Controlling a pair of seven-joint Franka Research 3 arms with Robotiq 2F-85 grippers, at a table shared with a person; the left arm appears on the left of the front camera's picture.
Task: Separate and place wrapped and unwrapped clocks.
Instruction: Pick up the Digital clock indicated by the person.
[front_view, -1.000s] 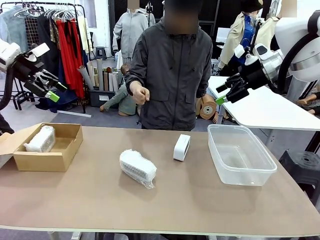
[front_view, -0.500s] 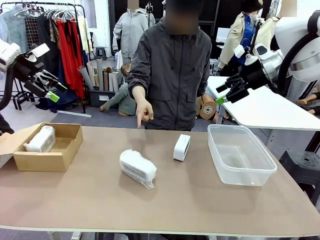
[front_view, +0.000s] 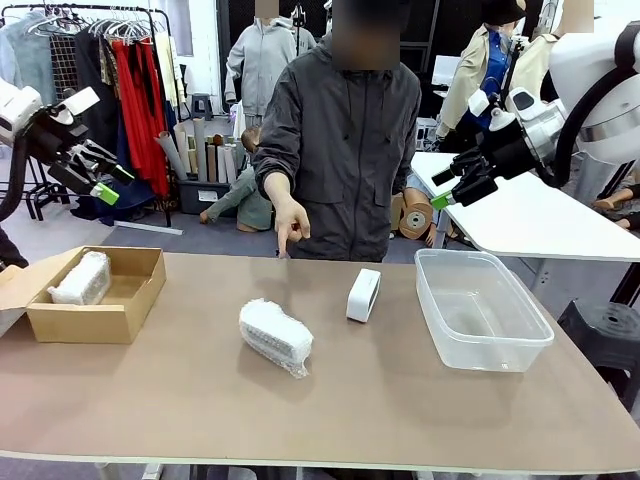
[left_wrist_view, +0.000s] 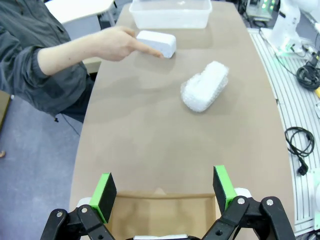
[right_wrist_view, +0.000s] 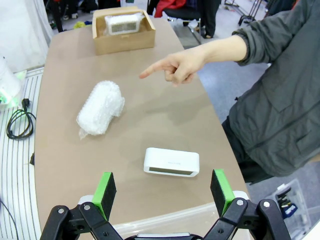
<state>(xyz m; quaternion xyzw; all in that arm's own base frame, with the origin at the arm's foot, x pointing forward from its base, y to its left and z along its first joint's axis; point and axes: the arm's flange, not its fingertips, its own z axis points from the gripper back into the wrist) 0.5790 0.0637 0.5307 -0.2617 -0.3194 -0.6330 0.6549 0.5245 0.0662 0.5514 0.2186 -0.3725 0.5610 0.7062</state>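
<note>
Big brown table (front_view: 400, 420), no shuffling of anything on it over the last second. Only change: person's hand (front_view: 291, 222), up at chest level in a loose fist a second ago, now dropped low over the far edge with the index finger stuck out. Reads as pointing out which clock to go for next, so probably a cue to start reaching. Can't tell which clock though: looks aimed at the bare clock (front_view: 363, 295) from the left wrist, more toward the left end of the table from the right wrist.

Containers next. Clear tub (front_view: 490, 357) at the right end, empty, presumably meant for the bare clock. Cardboard box (front_view: 95, 322) at the left end, flap open, already holding one wrapped clock (front_view: 80, 280). So one of three sorted, going by that.

Left to sort: second wrapped clock (front_view: 275, 335) lying around the middle of the table, a bit toward the near edge. Bare clock standing on its side nearer the far edge, just left of the tub, not touching it.

Left gripper (front_view: 113, 182) hanging high above the left end, right gripper (front_view: 440, 190) high above the right end. Both spread fully wide, gripping nothing.
</note>
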